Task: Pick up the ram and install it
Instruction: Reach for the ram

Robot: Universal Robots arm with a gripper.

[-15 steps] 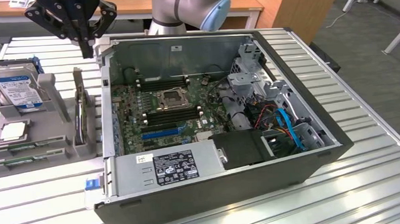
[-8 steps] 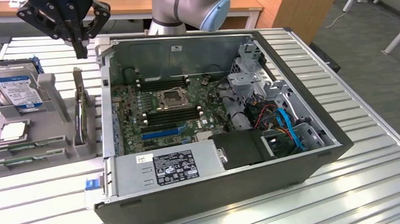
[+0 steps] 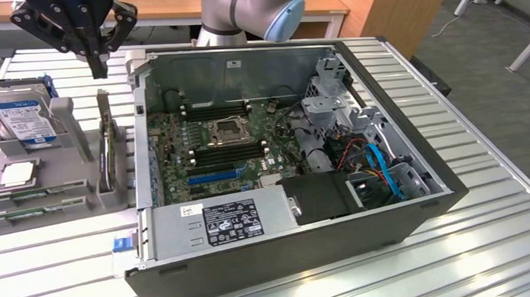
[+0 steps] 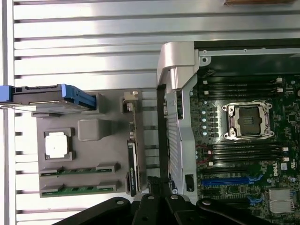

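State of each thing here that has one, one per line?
tool: shut, holding nothing
ram: two sticks lying in the holder
computer case: open, side panel off
CPU chip: lying flat on holder
hard drive: propped upright in holder
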